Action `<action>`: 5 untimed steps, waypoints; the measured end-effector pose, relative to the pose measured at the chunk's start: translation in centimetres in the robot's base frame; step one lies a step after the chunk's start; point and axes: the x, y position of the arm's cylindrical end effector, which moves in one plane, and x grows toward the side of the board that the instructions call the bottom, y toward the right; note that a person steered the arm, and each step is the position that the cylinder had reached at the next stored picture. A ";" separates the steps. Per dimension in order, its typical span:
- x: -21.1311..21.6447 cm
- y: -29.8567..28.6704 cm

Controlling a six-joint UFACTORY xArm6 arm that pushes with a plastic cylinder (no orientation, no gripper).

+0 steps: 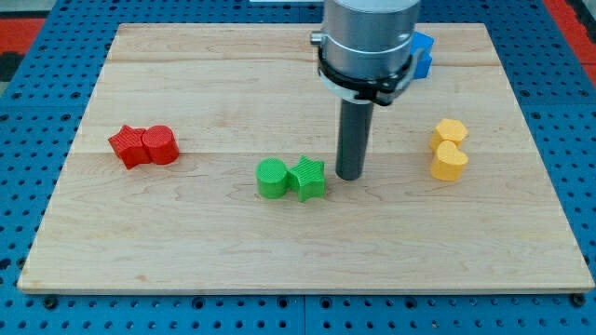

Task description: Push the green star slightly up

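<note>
No jaws on this rig: my tip sits just right of the green star, level with it, not below — poorly placed to push it up.

My tip beside green star

A pale wooden board lies on a blue pegboard surface, with red at the top corners.

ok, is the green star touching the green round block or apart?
Touching: green star sits flush against green round block, no gap visible.
</note>
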 end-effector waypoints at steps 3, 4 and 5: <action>6.2 -1.7; 5.6 -7.2; 3.6 -4.1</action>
